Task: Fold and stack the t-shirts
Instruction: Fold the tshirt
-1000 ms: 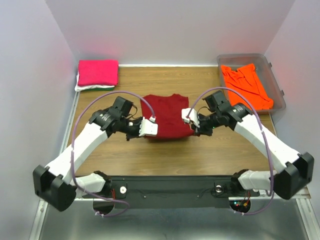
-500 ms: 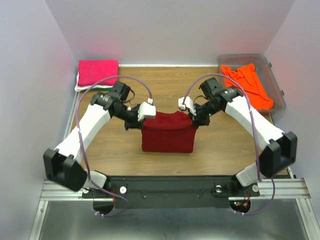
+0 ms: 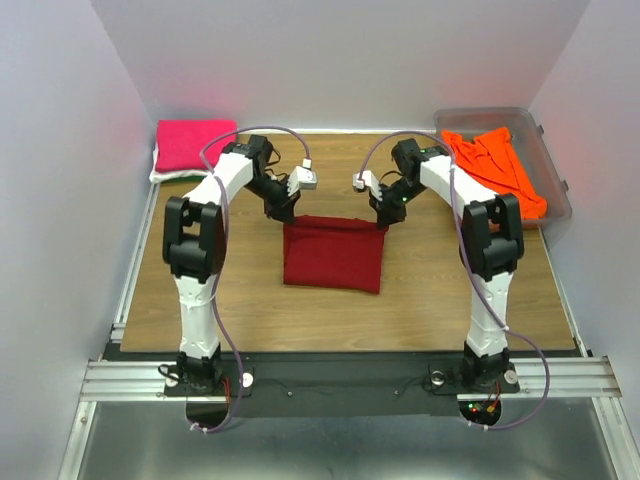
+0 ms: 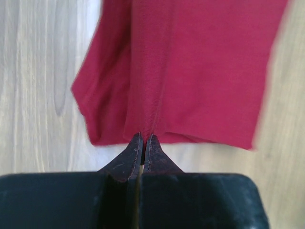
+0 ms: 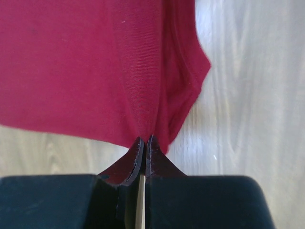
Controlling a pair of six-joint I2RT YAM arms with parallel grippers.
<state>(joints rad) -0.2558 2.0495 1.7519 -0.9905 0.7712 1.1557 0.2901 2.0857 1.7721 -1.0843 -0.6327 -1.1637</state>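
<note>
Dark red soft cloth t-shirt (image 3: 333,256) sits at the centre of the wooden table (image 3: 440,300); left gripper (image 3: 286,214) pinches its ten o'clock corner, right gripper (image 3: 384,220) its two o'clock corner. Folded hot pink t-shirt (image 3: 195,145) lies at eleven o'clock.

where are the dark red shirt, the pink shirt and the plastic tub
dark red shirt (image 3: 332,257): top view, middle of the cloth
pink shirt (image 3: 192,143): top view, centre of the folded top
plastic tub (image 3: 470,118): top view, far rim
</note>
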